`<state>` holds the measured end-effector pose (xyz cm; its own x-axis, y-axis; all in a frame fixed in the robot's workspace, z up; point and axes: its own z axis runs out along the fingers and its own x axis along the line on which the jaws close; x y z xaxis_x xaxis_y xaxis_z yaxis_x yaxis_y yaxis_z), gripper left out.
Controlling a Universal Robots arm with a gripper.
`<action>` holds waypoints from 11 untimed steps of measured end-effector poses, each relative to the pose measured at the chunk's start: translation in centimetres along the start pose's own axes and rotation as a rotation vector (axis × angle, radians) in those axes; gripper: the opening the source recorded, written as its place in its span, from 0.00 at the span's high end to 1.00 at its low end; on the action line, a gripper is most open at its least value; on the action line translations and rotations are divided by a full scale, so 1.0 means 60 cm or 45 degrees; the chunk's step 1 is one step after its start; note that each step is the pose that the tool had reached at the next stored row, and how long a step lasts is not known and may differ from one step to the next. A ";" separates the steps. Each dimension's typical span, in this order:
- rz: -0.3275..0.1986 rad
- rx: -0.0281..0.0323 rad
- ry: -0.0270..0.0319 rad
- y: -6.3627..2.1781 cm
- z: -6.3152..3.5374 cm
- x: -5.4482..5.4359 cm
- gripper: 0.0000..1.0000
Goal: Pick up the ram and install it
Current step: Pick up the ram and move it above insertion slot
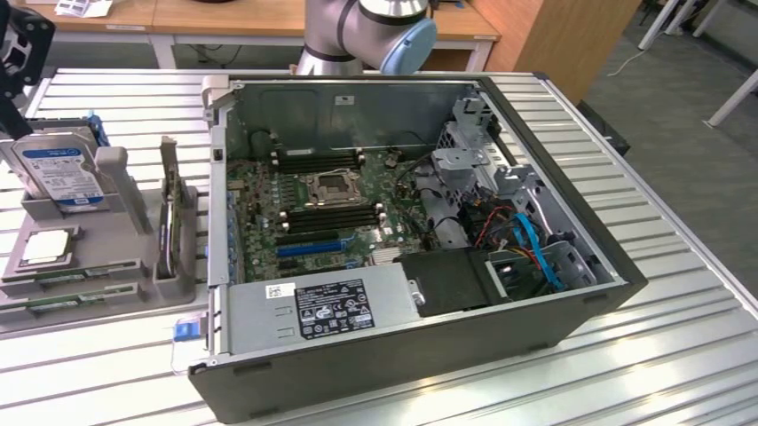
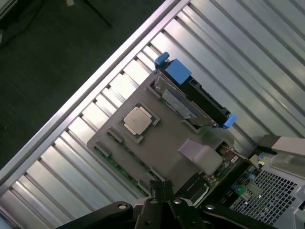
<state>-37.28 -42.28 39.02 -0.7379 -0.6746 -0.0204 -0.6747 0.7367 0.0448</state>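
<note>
Wrist view has the gripper (image 2: pixel 161 185) clenched shut on nothing, hanging above the gray parts tray (image 2: pixel 167 143) where the ram (image 2: pixel 119 168) sits in its slot along the edge, so no pickup yet and the motherboard slots (image 1: pixel 335 216) look empty, whole job's left basically.

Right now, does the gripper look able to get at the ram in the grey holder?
Probably yes: the ram lies uncovered along the grey holder's edge, and the gripper hangs close by with nothing between them. Its jaws are shut, though.
</note>
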 end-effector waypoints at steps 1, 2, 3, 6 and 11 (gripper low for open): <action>-0.017 -0.0003 0.0007 0.000 0.000 0.000 0.90; -0.033 -0.0007 0.0015 0.000 0.000 0.000 0.90; -0.051 -0.0010 0.0023 0.000 0.000 0.000 0.90; -0.101 -0.0020 0.0044 0.000 0.000 0.000 0.90; -0.181 -0.0036 0.0081 0.000 0.000 0.000 0.90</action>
<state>-37.28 -42.28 39.01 -0.6349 -0.7723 -0.0204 -0.7723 0.6337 0.0448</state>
